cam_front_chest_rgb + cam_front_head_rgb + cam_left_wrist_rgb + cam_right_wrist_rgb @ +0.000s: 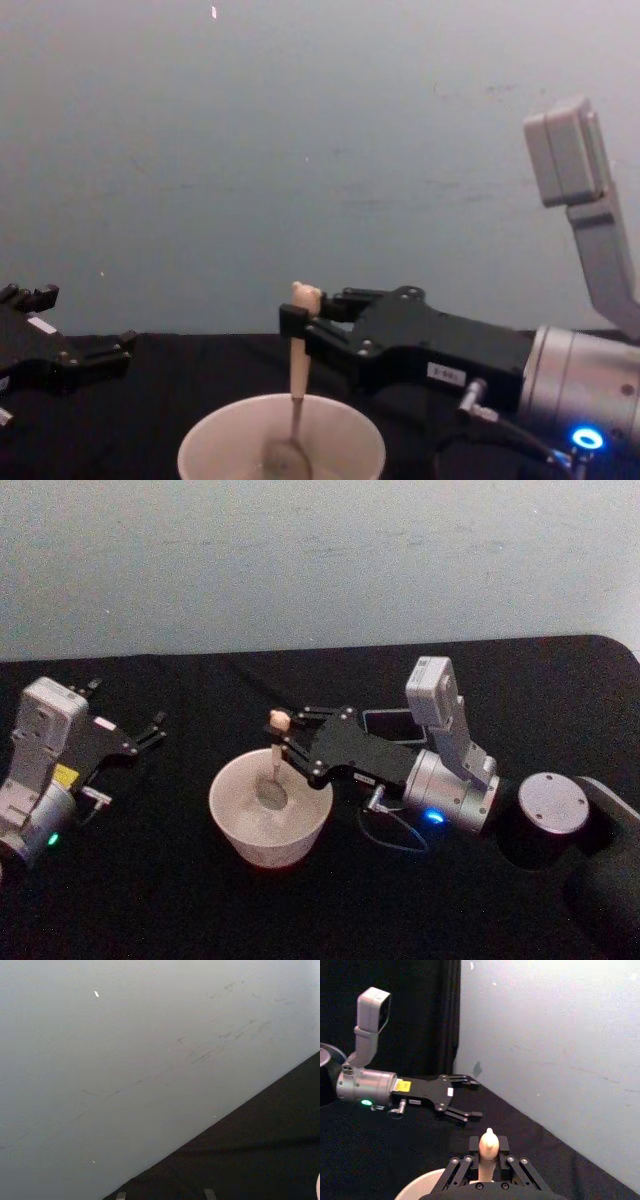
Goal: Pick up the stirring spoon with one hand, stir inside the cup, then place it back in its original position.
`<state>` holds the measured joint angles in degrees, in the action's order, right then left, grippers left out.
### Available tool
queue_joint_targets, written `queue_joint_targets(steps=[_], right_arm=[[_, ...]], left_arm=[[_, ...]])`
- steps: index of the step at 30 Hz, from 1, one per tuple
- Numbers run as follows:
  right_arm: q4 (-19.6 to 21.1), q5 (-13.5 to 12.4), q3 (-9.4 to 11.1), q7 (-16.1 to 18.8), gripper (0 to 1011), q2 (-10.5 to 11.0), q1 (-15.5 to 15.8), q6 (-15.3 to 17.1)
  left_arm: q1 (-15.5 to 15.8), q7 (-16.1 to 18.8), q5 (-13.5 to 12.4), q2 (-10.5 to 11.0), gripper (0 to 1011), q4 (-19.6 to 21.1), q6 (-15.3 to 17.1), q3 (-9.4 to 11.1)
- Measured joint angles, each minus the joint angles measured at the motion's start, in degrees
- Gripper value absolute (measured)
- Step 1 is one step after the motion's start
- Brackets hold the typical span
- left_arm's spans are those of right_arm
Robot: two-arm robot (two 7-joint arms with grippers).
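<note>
- Two containers stand on the black-clothed surface (150, 900). The cup (232, 832) sits about its middle. The dark grey holder (392, 723) is just behind the right arm, toward the far edge.
- The stirring spoon (275, 763) stands nearly upright in the cup, with its metal bowl down at the bottom and its bear head above the rim.
- The right gripper (285, 742) reaches in from the right edge. Its fingers pinch the beige handle just below the head (the right wrist view shows the head poking up between them).
- The left gripper (128, 705) hovers near the left edge, well apart from the cup, with its fingers spread and holding nothing.
- As a judgement, the spoon looks light and stiff, and its smooth handle may pivot or slip in a narrow pinch. A hold high on the handle keeps the fingers clear of the rim.
- The cup seems light and unanchored, so a hard sweep against its wall could shove or tip it.
- Besides the spoon's bowl, whether any liquid lies in the cup I cannot tell. The holder's inside is mostly hidden.
</note>
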<state>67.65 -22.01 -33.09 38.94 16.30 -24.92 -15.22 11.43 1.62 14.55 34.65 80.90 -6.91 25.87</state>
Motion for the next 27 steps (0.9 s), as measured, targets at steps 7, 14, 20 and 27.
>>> queue_joint_targets(steps=[7, 14, 20, 27], right_arm=[[0.7, 0.1, 0.9, -0.3, 213, 0.9, 0.6, 0.3], [3.3, -0.3, 2.0, -0.5, 213, 2.7, 2.6, 1.2], [6.2, -1.4, 2.3, 0.0, 213, 4.1, 4.6, 2.2], [9.0, -2.3, 1.4, 1.3, 213, 5.0, 6.4, 3.3]], left_arm=[[0.0, 0.0, 0.0, 0.0, 1001, 0.0, 0.0, 0.0], [0.0, 0.0, 0.0, 0.0, 1001, 0.0, 0.0, 0.0], [0.0, 0.0, 0.0, 0.0, 1001, 0.0, 0.0, 0.0], [0.0, 0.0, 0.0, 0.0, 1001, 0.0, 0.0, 0.0]])
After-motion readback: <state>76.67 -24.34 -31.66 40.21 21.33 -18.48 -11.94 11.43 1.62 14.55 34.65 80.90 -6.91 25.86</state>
